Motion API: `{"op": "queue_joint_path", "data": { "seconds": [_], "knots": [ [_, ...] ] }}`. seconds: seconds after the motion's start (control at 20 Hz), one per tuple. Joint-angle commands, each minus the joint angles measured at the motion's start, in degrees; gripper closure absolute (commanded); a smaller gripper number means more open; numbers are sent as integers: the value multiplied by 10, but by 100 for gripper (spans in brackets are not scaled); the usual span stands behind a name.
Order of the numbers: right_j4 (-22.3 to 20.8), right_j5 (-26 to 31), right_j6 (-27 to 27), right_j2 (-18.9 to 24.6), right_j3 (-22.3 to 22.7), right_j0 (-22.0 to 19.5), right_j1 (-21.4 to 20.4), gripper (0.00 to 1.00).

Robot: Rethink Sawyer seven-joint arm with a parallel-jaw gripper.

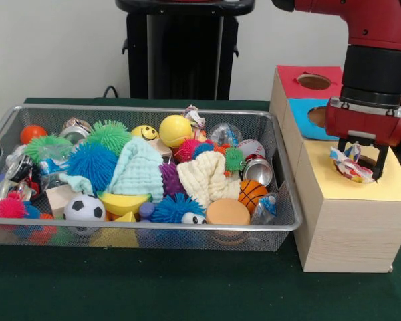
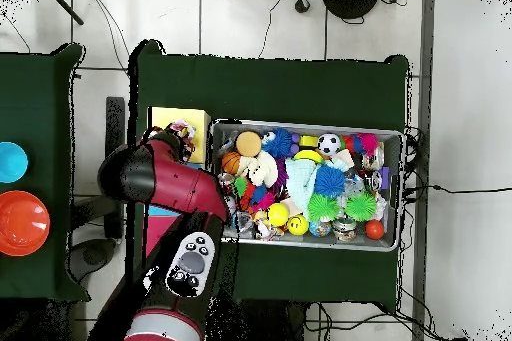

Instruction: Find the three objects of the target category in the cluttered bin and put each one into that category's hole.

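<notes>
The wire-mesh bin (image 1: 291, 224) is full of toys. My gripper (image 1: 361, 167) hangs just above the yellow-topped box (image 1: 387, 190), over its round hole (image 1: 369, 161). A multicoloured dotted wad (image 1: 349, 167) sits under the gripper at the hole's near left edge; I cannot tell whether it is gripped or resting. A whitish-grey crumpled wad (image 1: 194, 117) lies at the bin's back rim. In the overhead view the gripper (image 2: 180, 138) and the wad (image 2: 184, 141) are over the yellow box (image 2: 170, 117), left of the bin (image 2: 300, 125).
The blue-topped box (image 1: 306, 120) and the red-topped box (image 1: 291, 83) stand in a row behind the yellow one. In the bin lie a mint waffle towel (image 1: 137, 170), a cream waffle towel (image 1: 204, 179), balls, cans and spiky toys. Two bowls (image 2: 20, 222) sit on a side table.
</notes>
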Motion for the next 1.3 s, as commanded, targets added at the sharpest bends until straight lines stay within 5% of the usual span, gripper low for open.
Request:
{"op": "queue_joint_path", "data": {
  "seconds": [0.05,0.35,0.4,1.3],
  "knots": [
    [-14,53,86,85,53,-22,-13,0],
    [-19,54,88,72,53,-13,-12,0],
    [-19,48,90,70,55,-11,-12,100],
    [-16,88,98,48,53,3,-26,100]
  ]
}}
